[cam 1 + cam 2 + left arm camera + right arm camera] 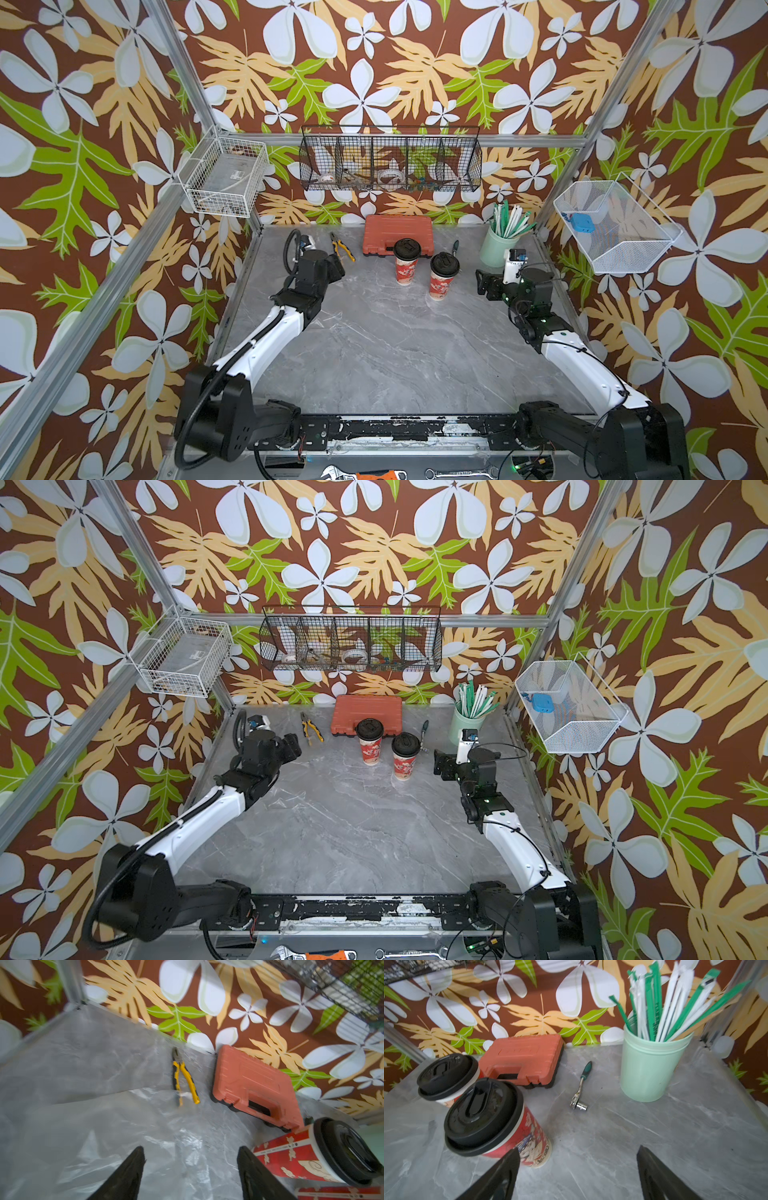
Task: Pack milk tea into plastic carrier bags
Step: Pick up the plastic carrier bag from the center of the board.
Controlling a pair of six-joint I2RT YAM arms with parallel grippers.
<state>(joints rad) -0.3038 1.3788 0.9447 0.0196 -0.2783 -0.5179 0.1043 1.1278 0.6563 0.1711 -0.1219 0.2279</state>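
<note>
Both cups of milk tea stand upright and lidded on the bench (395,353). The rear cup (406,268) is just in front of the red tool case (397,239) and the front cup (441,279) is beside it, so I judge nothing is packed yet. My left end effector (190,1149) hangs released and empty over a clear bag (155,1122) lying flat near the cups. My right end effector (578,1148) is likewise spread and empty beside the front cup. From above the film almost vanishes, and I can't find its mouth or count the bags.

Even, bright overhead light; soft shadows. Top views sharp. Left wrist view motion-blurred, worst toward 9 o'clock; both wrist views edge-distorted.
</note>
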